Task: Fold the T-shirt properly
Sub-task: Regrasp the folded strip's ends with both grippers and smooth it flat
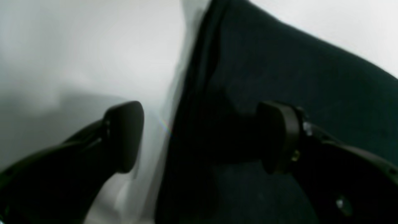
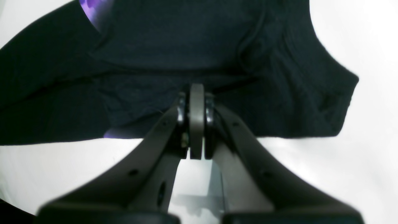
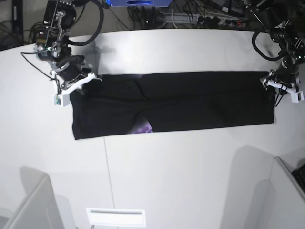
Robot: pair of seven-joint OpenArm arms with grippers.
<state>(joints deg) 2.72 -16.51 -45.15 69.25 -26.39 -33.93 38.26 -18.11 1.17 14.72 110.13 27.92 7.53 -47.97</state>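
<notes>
The black T-shirt (image 3: 190, 100) lies in a long folded strip across the white table (image 3: 190, 181), with a bit of purple print (image 3: 143, 128) showing at its near edge. At the strip's end on the right of the base view, my left gripper (image 3: 275, 93) is open. In the left wrist view the T-shirt (image 1: 295, 68) has its edge between the spread fingers of that gripper (image 1: 200, 138). My right gripper (image 2: 196, 93) is shut at the other end (image 3: 90, 78). Creases in the T-shirt (image 2: 174, 40) run in to its tips.
Cables and equipment crowd the back edge (image 3: 190, 14). White partitions stand at the near left (image 3: 28, 205) and near right (image 3: 286, 191). A slotted vent (image 3: 116, 217) sits in the table's front. Bare table lies in front of and behind the strip.
</notes>
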